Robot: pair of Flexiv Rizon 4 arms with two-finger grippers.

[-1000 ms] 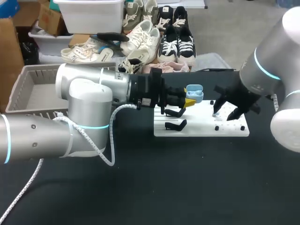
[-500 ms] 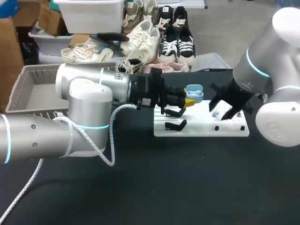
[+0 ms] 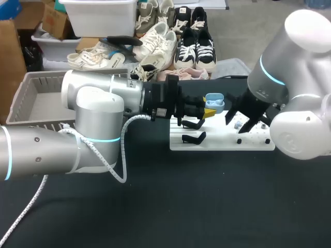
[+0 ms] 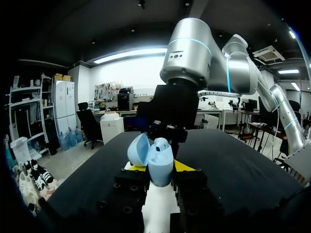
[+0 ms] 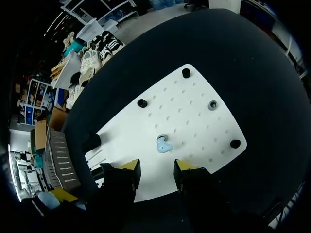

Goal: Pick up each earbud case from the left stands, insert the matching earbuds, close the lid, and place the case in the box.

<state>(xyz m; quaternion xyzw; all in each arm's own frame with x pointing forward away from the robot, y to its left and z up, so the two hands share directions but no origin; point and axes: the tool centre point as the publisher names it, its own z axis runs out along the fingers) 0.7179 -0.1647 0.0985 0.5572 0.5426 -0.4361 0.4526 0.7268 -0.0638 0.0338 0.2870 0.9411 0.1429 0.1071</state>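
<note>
A light blue earbud case (image 3: 213, 102) with its lid open is held above the white board (image 3: 222, 140), my left gripper (image 3: 206, 110) shut on it. The left wrist view shows the case (image 4: 159, 162) upright between the yellow tips, one earbud seated in it. My right gripper (image 3: 239, 123) hangs open over the board, just right of the case. From the right wrist, a light blue earbud (image 5: 164, 144) lies on the board (image 5: 194, 121), just ahead of that gripper (image 5: 158, 167) and untouched by its fingers.
Two black stands (image 3: 194, 130) sit on the board's left part, under the left gripper. Several black pegs (image 5: 235, 143) stick up from the board. A grey basket (image 3: 36, 98) stands at the table's far left, behind my left arm.
My right arm has swung left along the board, bringing its gripper closer to the held case. The left arm and the case have stayed still.
</note>
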